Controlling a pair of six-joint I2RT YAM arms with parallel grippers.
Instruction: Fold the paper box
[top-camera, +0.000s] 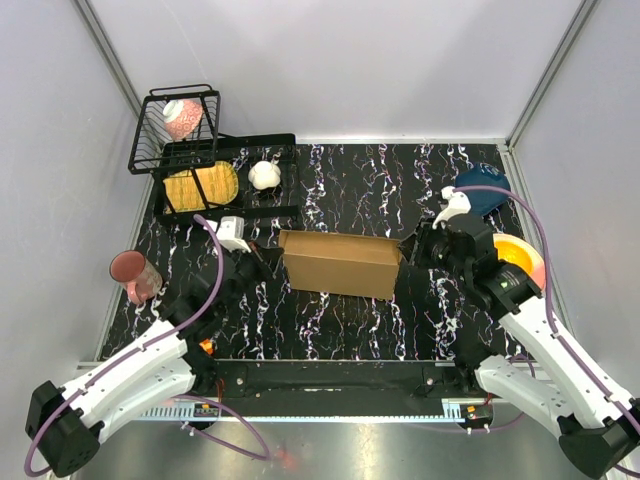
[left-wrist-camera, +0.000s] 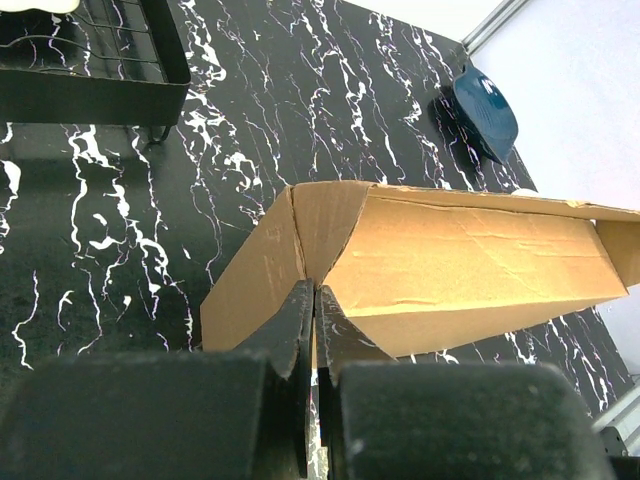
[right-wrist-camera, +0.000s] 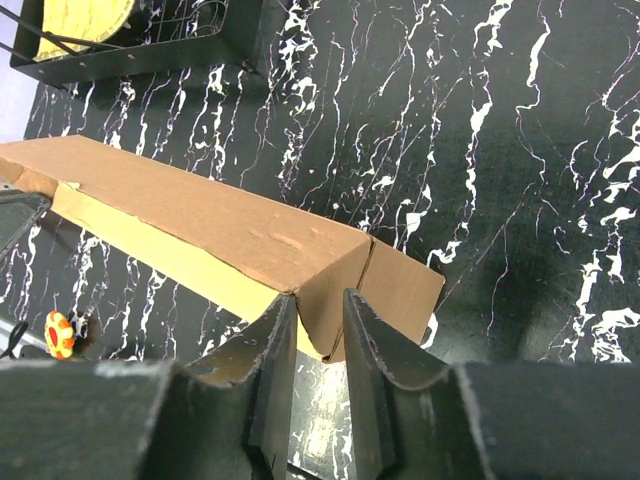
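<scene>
Top external view showed the paper box (top-camera: 340, 263) held up in the air over the middle of the black marbled table (top-camera: 350, 190), between the two wrists, forming a long, low shell. As unprinted corrugated cardboard, it was probably light and stiff across its panels but bent readily at the creases. Once set down, it would likely slide on the smooth top unless braced at both ends, so the end flaps looked like the best holds. The left gripper (left-wrist-camera: 314, 292) had its fingers pressed together at the box's left end crease, with a cardboard edge between them. The right gripper (right-wrist-camera: 320, 300) stood narrowly spread, straddling the right end corner without clearly pinching it. Slots, tabs and part of the inside were hidden.
</scene>
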